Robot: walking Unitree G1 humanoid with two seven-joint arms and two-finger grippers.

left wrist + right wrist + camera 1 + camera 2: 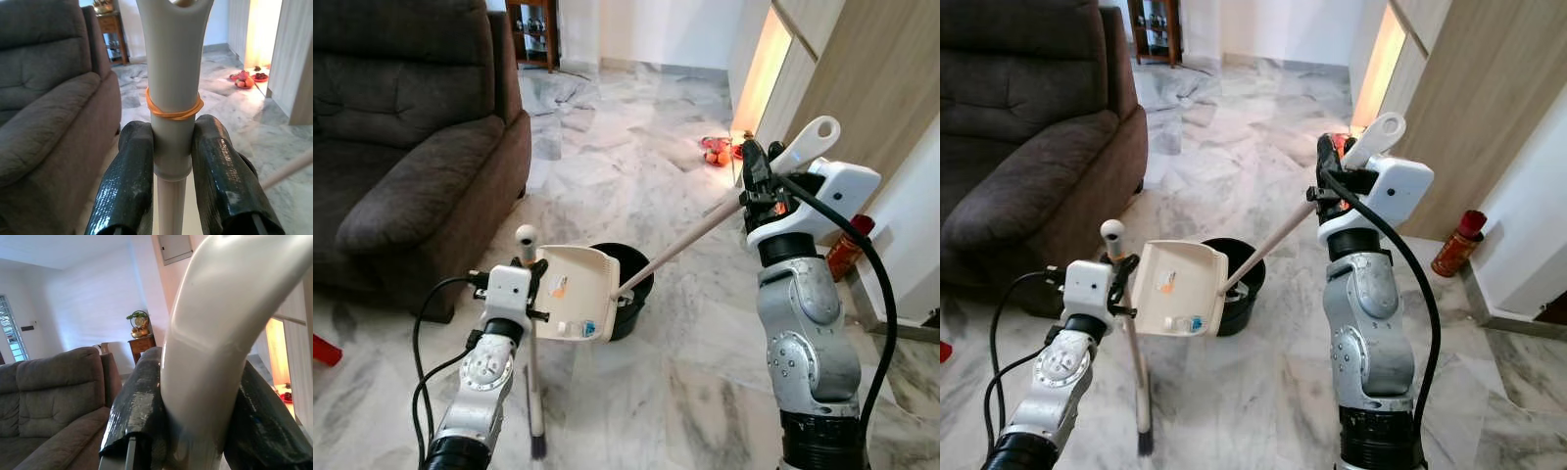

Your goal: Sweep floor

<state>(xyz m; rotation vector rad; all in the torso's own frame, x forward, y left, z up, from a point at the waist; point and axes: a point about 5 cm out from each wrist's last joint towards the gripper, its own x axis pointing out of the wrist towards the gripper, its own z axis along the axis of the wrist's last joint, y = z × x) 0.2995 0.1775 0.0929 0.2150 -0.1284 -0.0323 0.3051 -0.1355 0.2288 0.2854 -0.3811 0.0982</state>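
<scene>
Beside the black bin (pixel 631 274), dustpan (pixel 578 292) roughly level.
Your right end effector (pixel 756 186) pinched its handle, left end effector (pixel 173 166) pinched the broom (pixel 533 372); overshoot and debris likely spilled onto the floor (pixel 636 147).

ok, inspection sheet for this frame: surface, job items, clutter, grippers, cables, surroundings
Surface: grey-veined marble floor, glossy.
Job's things: cream plastic dustpan held roughly level beside round black bin, small debris in the pan; its long pale handle runs up to the right gripper. Pale-handled broom upright, bristles on floor.
Clutter: red-orange items on floor by the lit gap; red bottle beside the wall.
Grippers: left gripper shut on broom handle, below an orange rubber band; right gripper shut on dustpan handle.
Cables: black cables loop along the left arm, another along the right.
Surroundings: brown fabric sofa, wooden cabinet.
</scene>
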